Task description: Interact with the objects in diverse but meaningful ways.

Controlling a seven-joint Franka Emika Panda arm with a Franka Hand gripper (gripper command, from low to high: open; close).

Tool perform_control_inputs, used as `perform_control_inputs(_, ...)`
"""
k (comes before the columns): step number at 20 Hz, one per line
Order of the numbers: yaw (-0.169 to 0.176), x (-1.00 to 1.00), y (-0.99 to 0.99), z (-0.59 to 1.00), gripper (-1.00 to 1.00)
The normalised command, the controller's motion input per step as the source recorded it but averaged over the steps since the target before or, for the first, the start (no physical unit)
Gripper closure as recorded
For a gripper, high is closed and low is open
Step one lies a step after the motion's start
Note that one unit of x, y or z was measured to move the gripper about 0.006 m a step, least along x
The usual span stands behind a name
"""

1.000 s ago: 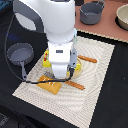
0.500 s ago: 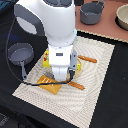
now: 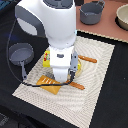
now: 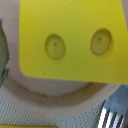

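A yellow cheese wedge with two oval holes fills most of the wrist view, very close to the camera. It lies over a round pale wooden plate. No fingers show in that view. In the exterior view my gripper points down over the striped mat, and the white hand hides its fingertips and whatever is under them. A yellow piece pokes out beside the hand on the exterior view's left.
Grey fork tines lie by the plate, and a ragged green piece shows at the frame edge. On the mat are an orange block with pale stripes and orange-handled cutlery. A grey pan, a grey pot and a bowl stand off the mat.
The hand has sunk a little lower over the mat. The things around it have stayed where they were.
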Motion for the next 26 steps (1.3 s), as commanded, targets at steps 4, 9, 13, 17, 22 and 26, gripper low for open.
perform_control_inputs(4,0.0,0.24,0.01,-0.08,1.0)
perform_control_inputs(9,0.0,0.24,0.03,-0.07,1.0)
perform_control_inputs(13,0.0,0.21,0.0,-0.08,1.0)
perform_control_inputs(17,0.0,0.27,0.02,-0.02,1.0)
perform_control_inputs(22,0.0,0.32,0.06,0.06,1.0)
perform_control_inputs(26,0.009,0.03,0.18,0.38,1.0)
